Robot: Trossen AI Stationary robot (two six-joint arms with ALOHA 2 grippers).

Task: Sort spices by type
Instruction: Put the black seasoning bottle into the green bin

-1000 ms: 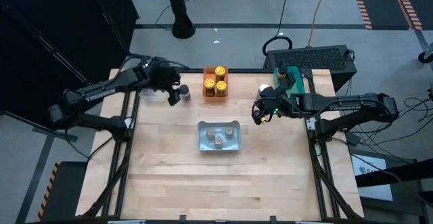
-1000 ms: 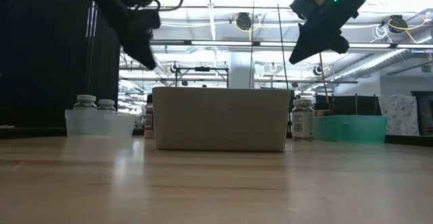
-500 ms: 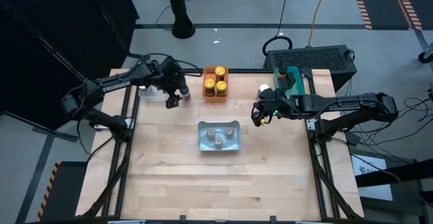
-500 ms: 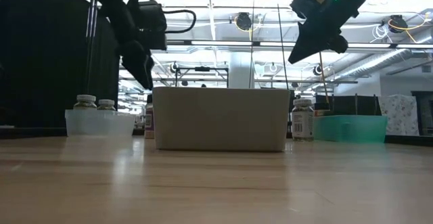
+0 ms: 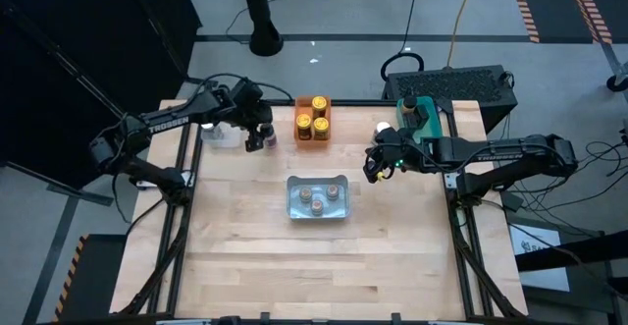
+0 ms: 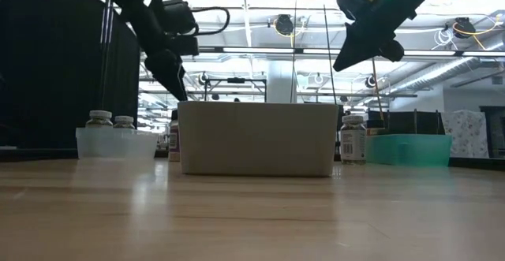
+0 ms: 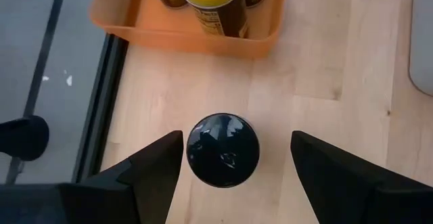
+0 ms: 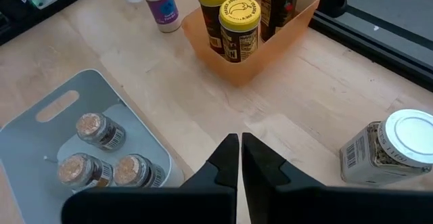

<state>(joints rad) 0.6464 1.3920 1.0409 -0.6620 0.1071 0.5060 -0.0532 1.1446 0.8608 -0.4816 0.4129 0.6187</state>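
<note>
Since a second ago the left gripper (image 5: 257, 138) has lowered and turned a little above the black-lidded jar (image 7: 222, 149), and the right gripper (image 5: 371, 173) has barely shifted. Left fingers (image 7: 145, 176) are spread wide, released, one on each side of the jar; in the left wrist view the jar's round black lid sits centred in the gap with bare wood showing on both sides, so no contact. Jar stands upright on the table (image 5: 245, 246), just beside the orange bin (image 5: 313, 134), between it and the clear bin (image 5: 221, 134). Lid is glossy black; body has a purple label in the right wrist view (image 8: 160, 1).

Orange bin holds three jars with yellow lids (image 5: 320, 125), upright, dark labels. Grey tray (image 5: 292, 207) at table centre holds three jars with brown cork-like lids (image 8: 89, 124), lying close together. Clear bin holds two jars seen in the low view (image 6: 99, 119).

Right gripper hovers above the table between the grey tray and a white-lidded jar (image 8: 399, 143), fingertips pressed together, grasping nothing. White-lidded jar stands upright on bare wood near the teal bin (image 5: 432, 109), clear body with dark contents and a barcode.
</note>
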